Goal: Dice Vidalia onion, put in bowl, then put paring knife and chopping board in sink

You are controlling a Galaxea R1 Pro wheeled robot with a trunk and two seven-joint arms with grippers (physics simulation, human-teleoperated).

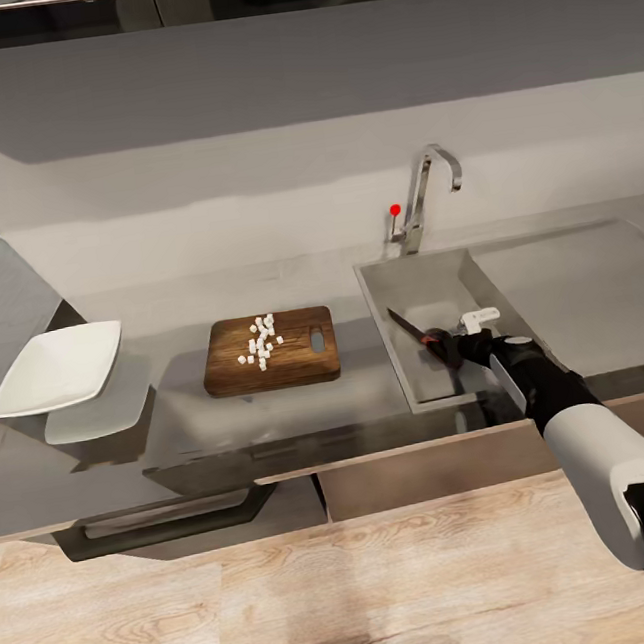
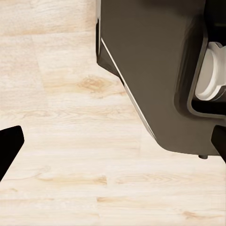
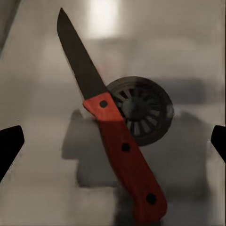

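Note:
The paring knife (image 1: pixel 410 327), dark blade and red handle, is in the sink (image 1: pixel 428 284). The right wrist view shows it (image 3: pixel 110 136) over the round drain (image 3: pixel 141 110), with a shadow under it. My right gripper (image 1: pixel 445 340) is inside the basin just behind the handle, open; its fingertips (image 3: pixel 9 146) stand wide apart on either side of the knife without touching it. The dark brown chopping board (image 1: pixel 297 360) lies on the countertop (image 1: pixel 183 420) left of the sink, with several white diced onion pieces (image 1: pixel 262 341) on it. The white bowl (image 1: pixel 58 367) sits further left. My left gripper (image 2: pixel 113 143) is open over the floor.
The chrome tap (image 1: pixel 429 188) with a red knob (image 1: pixel 395 209) stands behind the sink, and the flat drainboard (image 1: pixel 579 280) lies to its right. In the left wrist view, the robot's dark base (image 2: pixel 155 70) sits on the pale wooden floor (image 2: pixel 70 179).

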